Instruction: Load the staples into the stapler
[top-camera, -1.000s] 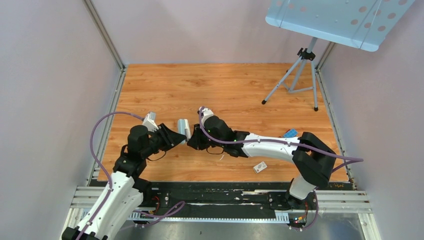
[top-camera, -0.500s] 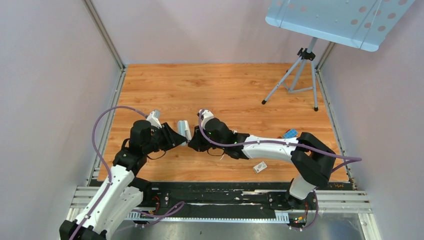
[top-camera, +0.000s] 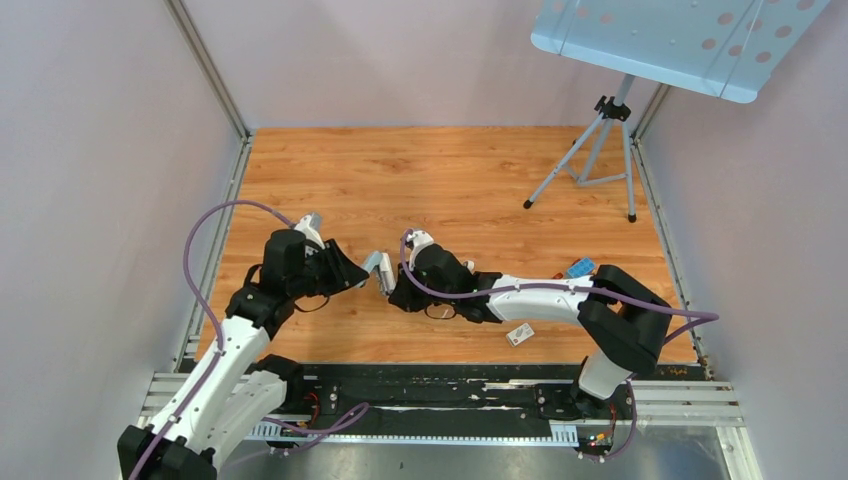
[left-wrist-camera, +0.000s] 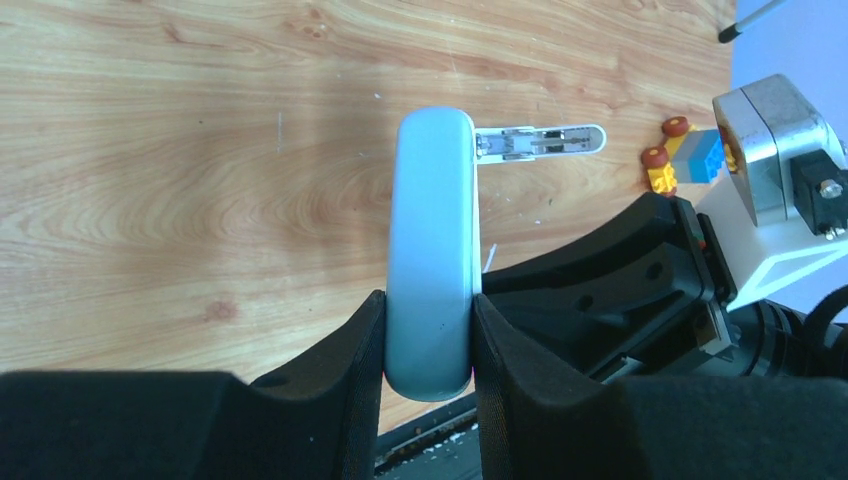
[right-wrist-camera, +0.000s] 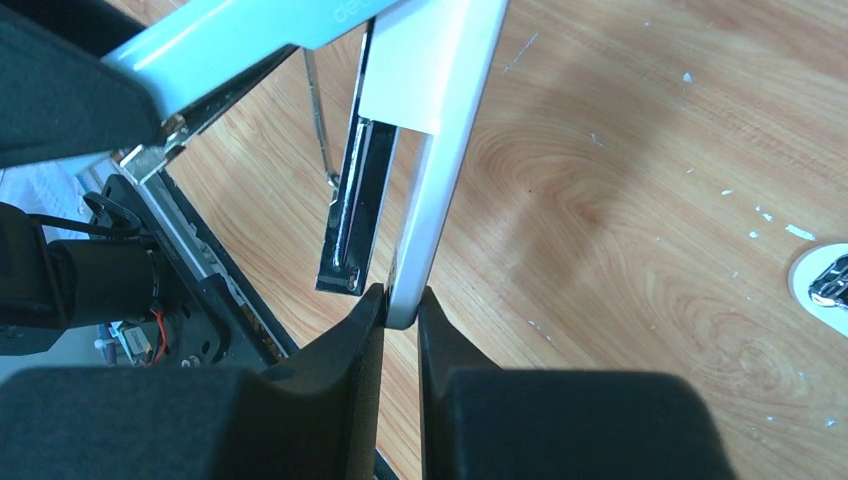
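Now the left gripper (left-wrist-camera: 428, 300) clamps the stapler's opened lid above the surface (top-camera: 450, 180), well left of the small box (top-camera: 520, 334); the right gripper (right-wrist-camera: 400, 297) pinches the stapler's lower body. Uneven pulling could twist it loose.

The stapler (left-wrist-camera: 430, 260) is pale bluish white with a silver metal channel. The tabletop (top-camera: 450, 170) shows warm orange-brown wood grain. The left gripper (left-wrist-camera: 428, 325) and right gripper (right-wrist-camera: 400, 300) are matte black. A small toy (left-wrist-camera: 703, 155) is blue, yellow and red. The perforated panel (top-camera: 660, 40) is light blue.
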